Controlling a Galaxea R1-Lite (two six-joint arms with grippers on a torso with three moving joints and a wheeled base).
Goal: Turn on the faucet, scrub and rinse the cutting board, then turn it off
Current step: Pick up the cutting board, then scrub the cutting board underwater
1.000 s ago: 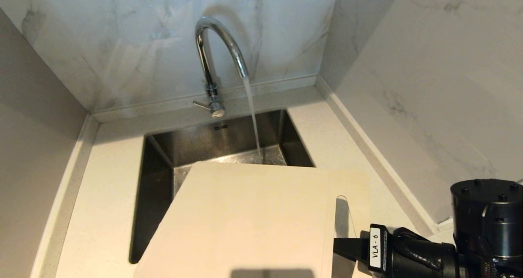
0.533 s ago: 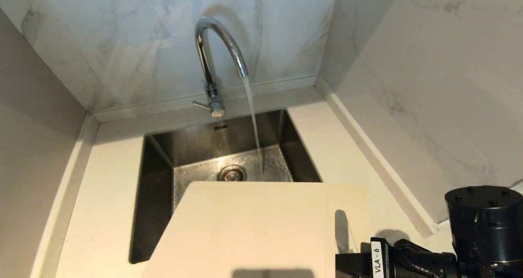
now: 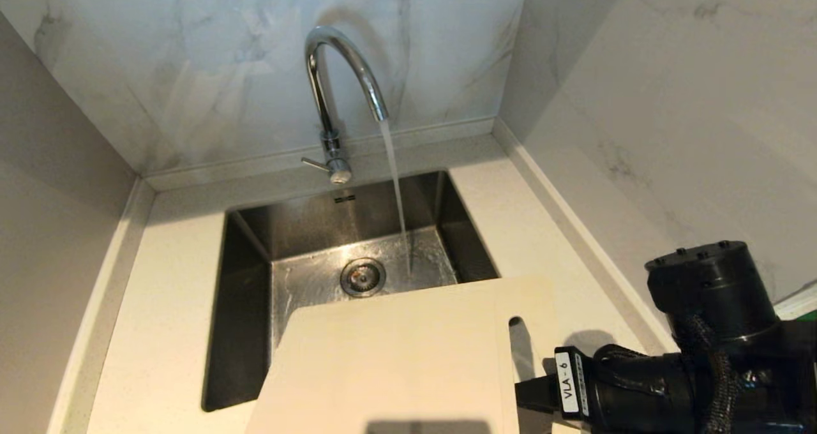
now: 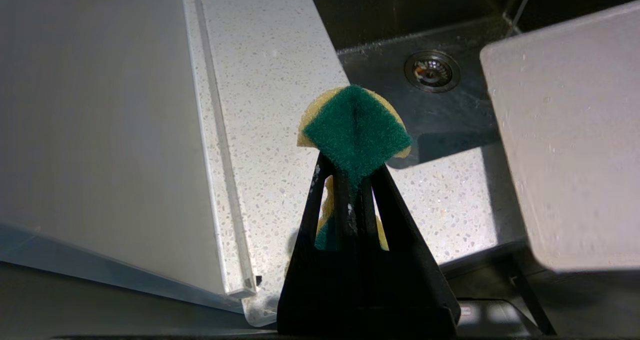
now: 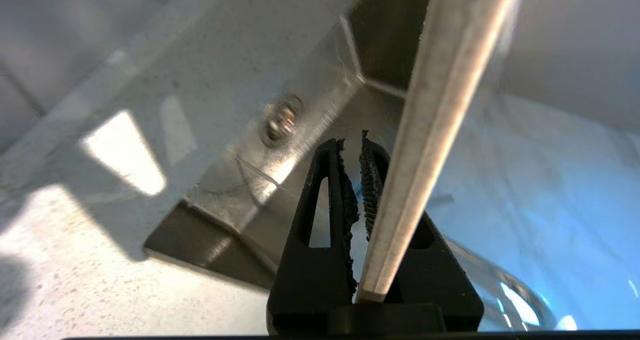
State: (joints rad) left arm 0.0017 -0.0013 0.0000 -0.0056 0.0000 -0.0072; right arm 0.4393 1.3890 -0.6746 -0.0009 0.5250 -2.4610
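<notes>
The chrome faucet [image 3: 332, 89] stands behind the sink, and a stream of water [image 3: 397, 198] falls from it into the basin. The beige cutting board [image 3: 396, 357] hangs tilted over the sink's near half, clear of the stream. My right gripper [image 3: 526, 392] is shut on its edge by the handle cutout. In the right wrist view the cutting board [image 5: 440, 110] runs edge-on through the right gripper [image 5: 352, 152]. My left gripper [image 4: 352, 170], outside the head view, is shut on a green and yellow sponge [image 4: 355, 127] over the counter, left of the cutting board [image 4: 575, 130].
The steel sink [image 3: 242, 293] has its drain [image 3: 362, 276] uncovered. Pale speckled countertop [image 3: 166, 293] surrounds it. Marble walls close in behind and on the right, near my right arm. The faucet's thin lever [image 3: 313, 163] points left at its base.
The right gripper has drawn the cutting board back toward me and tilted it, uncovering the drain. The right wrist has turned. Water keeps running.
</notes>
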